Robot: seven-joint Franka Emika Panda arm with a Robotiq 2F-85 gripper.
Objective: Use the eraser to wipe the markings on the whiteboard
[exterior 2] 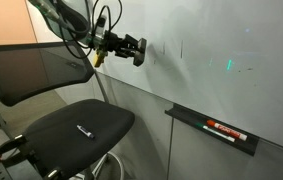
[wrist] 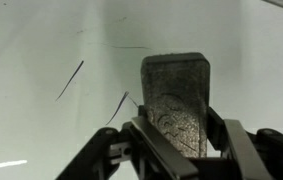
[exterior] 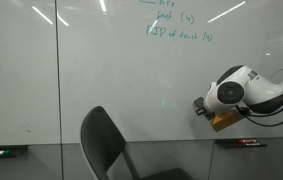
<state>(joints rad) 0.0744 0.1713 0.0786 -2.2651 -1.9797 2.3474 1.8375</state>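
Observation:
The whiteboard (exterior: 71, 70) is a large glossy white wall with green handwriting (exterior: 176, 25) at its top; it also shows in the other exterior view (exterior 2: 221, 60) and fills the wrist view (wrist: 41, 50). My gripper (wrist: 176, 128) is shut on the eraser (wrist: 176, 95), whose dark grey face shows in the wrist view. In both exterior views the gripper (exterior: 203, 105) (exterior 2: 131, 48) points at the board, with the eraser's end (exterior 2: 140, 46) a little off the surface. It is well below the green handwriting. Thin dark strokes (wrist: 71, 80) lie on the board just left of the eraser.
A black office chair (exterior: 106, 140) (exterior 2: 76, 125) stands close below the arm, with a small marker (exterior 2: 83, 130) on its seat. A tray (exterior 2: 186, 115) on the board holds a red-and-white marker (exterior 2: 224, 130) (exterior: 243, 143). Another marker ledge (exterior: 1, 150) sits lower left.

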